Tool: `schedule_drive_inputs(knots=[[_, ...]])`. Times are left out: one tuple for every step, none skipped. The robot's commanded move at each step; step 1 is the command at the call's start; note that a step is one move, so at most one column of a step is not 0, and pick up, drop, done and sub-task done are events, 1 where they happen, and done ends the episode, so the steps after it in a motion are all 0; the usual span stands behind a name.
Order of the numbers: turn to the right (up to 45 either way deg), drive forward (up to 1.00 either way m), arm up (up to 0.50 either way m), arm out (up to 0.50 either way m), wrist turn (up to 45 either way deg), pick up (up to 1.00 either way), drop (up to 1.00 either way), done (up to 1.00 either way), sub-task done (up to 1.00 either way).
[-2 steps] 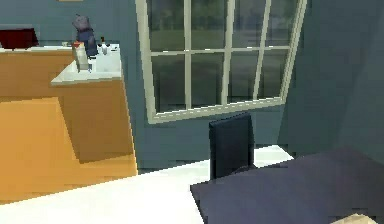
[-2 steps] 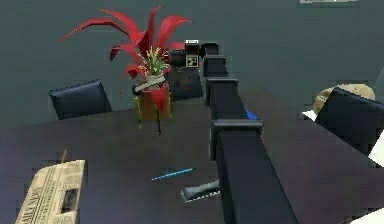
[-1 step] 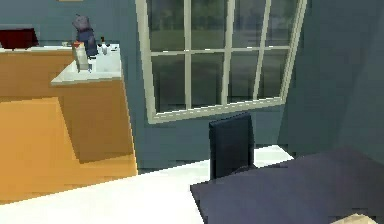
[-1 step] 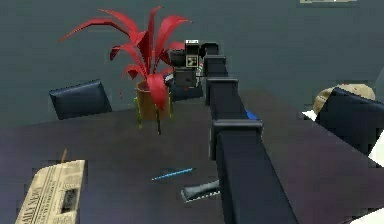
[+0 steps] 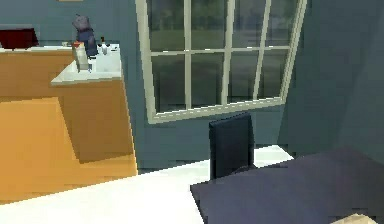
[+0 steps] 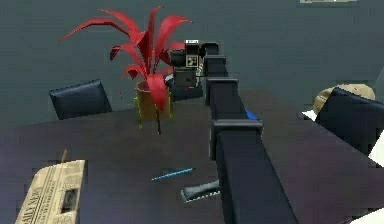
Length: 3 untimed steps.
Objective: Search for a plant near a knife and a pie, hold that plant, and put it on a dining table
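A plant with long red leaves in a yellowish pot is over the far part of a dark dining table in the arm side view. My arm reaches out across the table. The gripper is right beside the pot, with the two white marker squares on it. I cannot tell whether the pot rests on the tabletop or hangs above it, so I cannot tell whether the gripper holds it. The same dark table shows at the forward view's lower right.
On the table lie a folded newspaper, a thin blue stick and a small dark object. Dark chairs stand around it. Ahead are a large window and an orange counter carrying small items.
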Motion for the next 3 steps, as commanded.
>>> schedule_drive_inputs(knots=[[0.0,0.00,0.00,0.00,0.0,0.00,1.00,0.00,0.00],[0.0,0.00,0.00,-0.10,0.0,0.00,0.00,0.00,0.00],[0.0,0.00,0.00,0.00,0.0,0.00,0.00,1.00,0.00]])
